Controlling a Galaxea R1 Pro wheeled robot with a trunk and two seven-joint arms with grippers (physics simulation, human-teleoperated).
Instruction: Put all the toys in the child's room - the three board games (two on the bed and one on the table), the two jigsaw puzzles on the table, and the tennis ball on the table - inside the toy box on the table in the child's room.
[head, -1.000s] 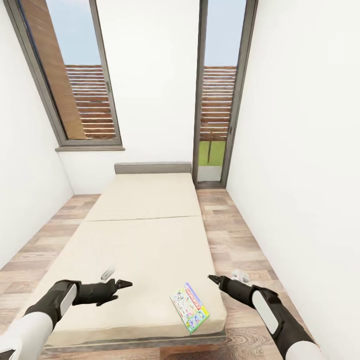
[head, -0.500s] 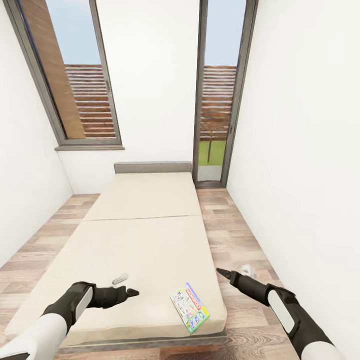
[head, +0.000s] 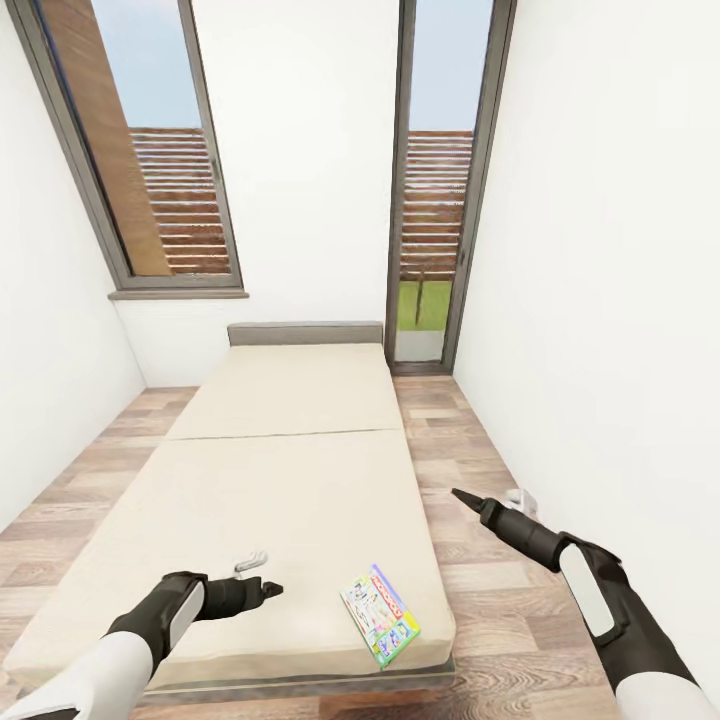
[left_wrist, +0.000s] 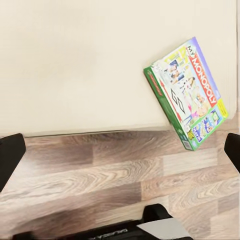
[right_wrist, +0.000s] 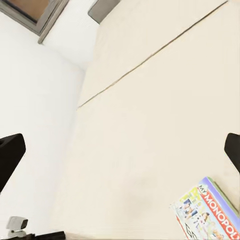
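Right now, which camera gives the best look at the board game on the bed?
The left wrist view: the board game appears whole, large, its title readable. The head view shows it small at the bed's near corner; the right wrist view cuts it off.

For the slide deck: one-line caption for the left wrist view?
Left wrist camera looking down at a My Monopoly board game lying at the corner of the beige bed, above wood flooring.

Location: a bedroom in a home. Indicators: a long beige bed (head: 290, 470) with grey headboard (head: 305, 334) at frame centre, wood-plank floor (head: 470, 480), white walls, and tall windows (head: 150, 150) at the top.
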